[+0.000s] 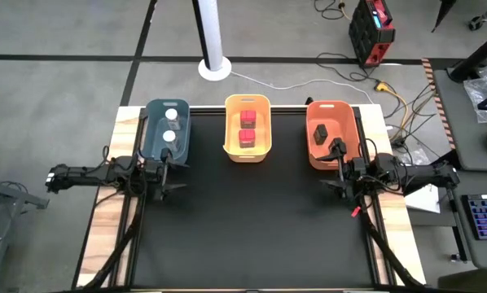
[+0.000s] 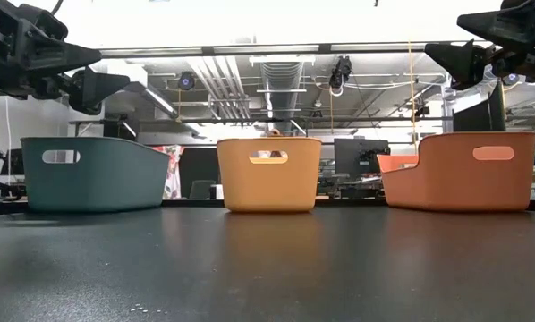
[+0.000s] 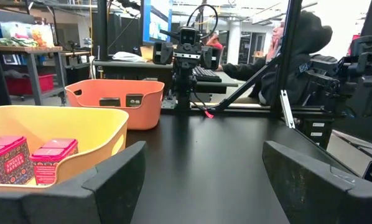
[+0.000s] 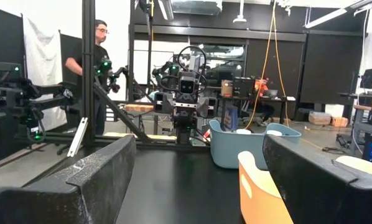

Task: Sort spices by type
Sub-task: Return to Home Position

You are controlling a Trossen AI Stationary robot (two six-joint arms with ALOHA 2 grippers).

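The level camera shows no jar at all, because the walls of the three bins hide them. From above, the blue bin (image 1: 148,130) on the left holds the two white-lidded jars (image 1: 171,115), one behind the other. Just in front of this bin the left gripper (image 3: 203,149) hangs above the black table (image 1: 252,220). Its arm reaches in flat from the left edge, and its fingers are wide apart and hold nothing.

The yellow bin (image 1: 268,130) in the middle holds the two red-lidded jars (image 1: 247,137). In the left wrist view the bin's near rim cuts off their lower part.

The orange bin (image 1: 311,122) on the right holds the two dark jars (image 1: 320,133), whose shape is hard to make out. Whether the nearer one is partly under the arm I cannot tell. The right gripper (image 4: 198,146) mirrors the left, with its fingers apart and empty.
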